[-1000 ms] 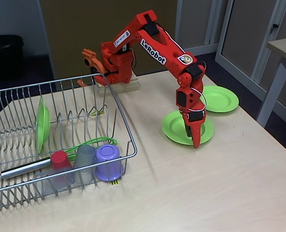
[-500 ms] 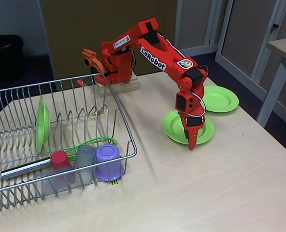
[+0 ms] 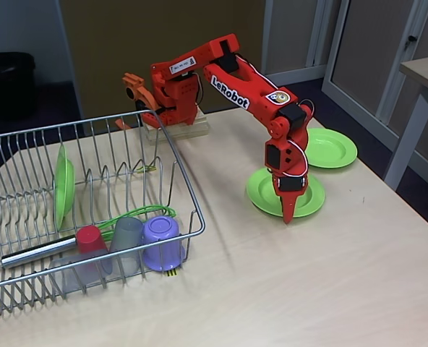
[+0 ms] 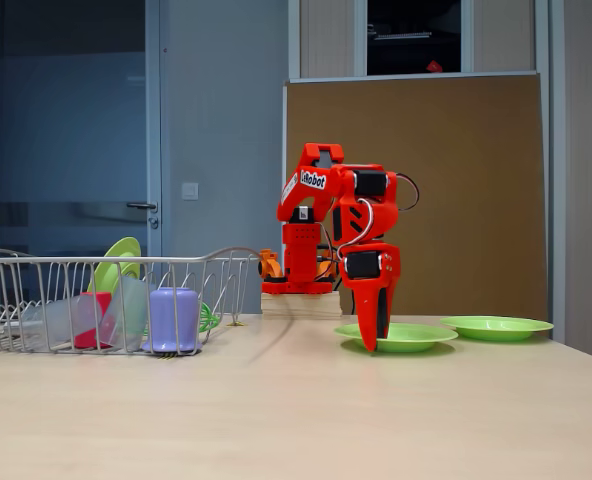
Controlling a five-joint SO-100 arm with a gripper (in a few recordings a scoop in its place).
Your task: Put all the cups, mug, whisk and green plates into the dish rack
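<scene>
Your gripper (image 3: 286,210) points straight down with its tips at the near rim of a green plate (image 3: 304,196) that lies flat on the table (image 3: 308,289); the low side view (image 4: 373,335) shows the same stance. The fingers look pressed together, but whether they pinch the rim cannot be told. Compared with half a second ago, the plate sits slightly farther right, along with the gripper, and a second ago the tips stood farther right on the rim.

Just behind and to the right of the gripper, a second green plate (image 3: 331,147) lies flat, close to the first.

Well to the gripper's left stands the dish rack (image 3: 91,210). It holds a third green plate (image 3: 63,184) upright between the prongs, the whisk (image 3: 69,238) lying across the bottom, the red cup (image 3: 91,238), a grey cup (image 3: 127,235) and the purple mug (image 3: 162,242) upside down, and another grey cup (image 3: 76,273) on its side. None of these has shifted.
</scene>
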